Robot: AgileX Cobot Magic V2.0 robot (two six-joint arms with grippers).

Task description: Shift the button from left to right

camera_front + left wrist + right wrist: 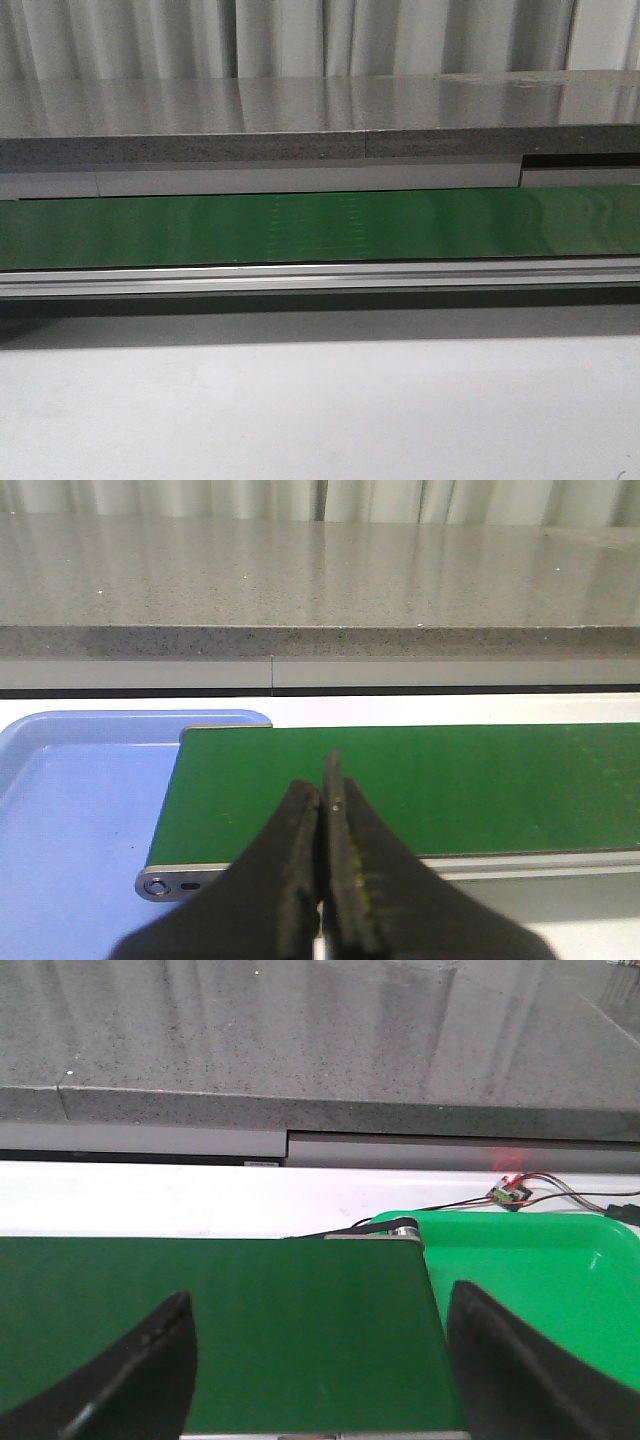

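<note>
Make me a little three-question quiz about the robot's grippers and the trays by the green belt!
1. True or false: the left gripper is shut.
2. What color is the tray seen past the belt's end in the right wrist view? A) green B) red C) yellow
3. Fill in: the right gripper is ____.

Key: 1 true; 2 A; 3 open. The blue tray shows in the left wrist view; no button shows anywhere.

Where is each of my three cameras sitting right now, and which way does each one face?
Front view: faces forward over the white table to the green belt; no arm shows.
Left wrist view: above the belt's end by the blue tray; left gripper shut, empty.
Right wrist view: above the belt's other end by the green tray; right gripper open.
All share the belt; no button is visible.
</note>
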